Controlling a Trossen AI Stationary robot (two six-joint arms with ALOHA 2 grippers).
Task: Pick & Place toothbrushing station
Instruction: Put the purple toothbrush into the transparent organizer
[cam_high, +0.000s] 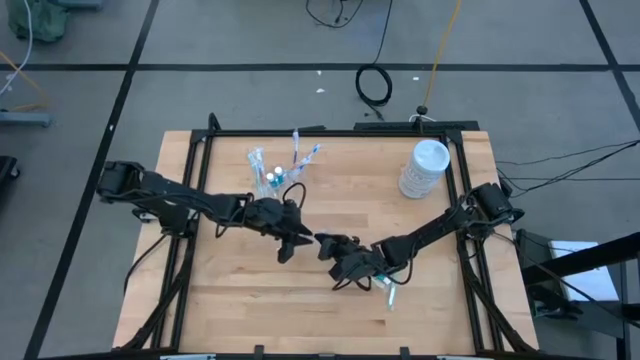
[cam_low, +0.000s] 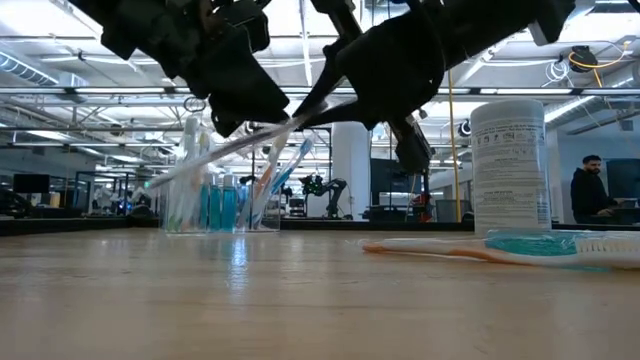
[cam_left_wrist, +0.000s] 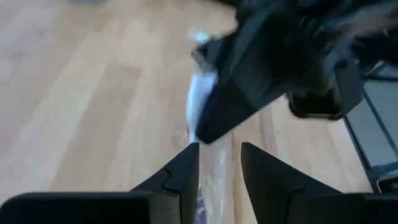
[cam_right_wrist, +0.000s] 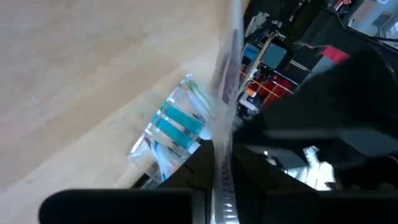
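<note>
The left gripper (cam_high: 300, 238) and the right gripper (cam_high: 330, 245) meet above the middle of the table (cam_high: 240, 300), and a clear-handled toothbrush (cam_low: 225, 150) runs between them. In the left wrist view that handle lies in the gap between the left arm's fingers (cam_left_wrist: 180, 180), but whether they press on it cannot be told; in the right wrist view the right gripper's fingers are pressed together on the handle. In the low view the brush is tilted, its long axis rising from the cup side up toward the grippers, clear of the table. The clear cup (cam_high: 272, 180) stands near the far edge, just beyond the left gripper, holding blue tubes (cam_low: 220, 208) upright and several toothbrushes that lean outward. Another toothbrush (cam_low: 470, 250) lies flat on the table near the right arm. The white lidded container (cam_high: 425, 168) stands upright at the far right corner, well apart from the cup.
</note>
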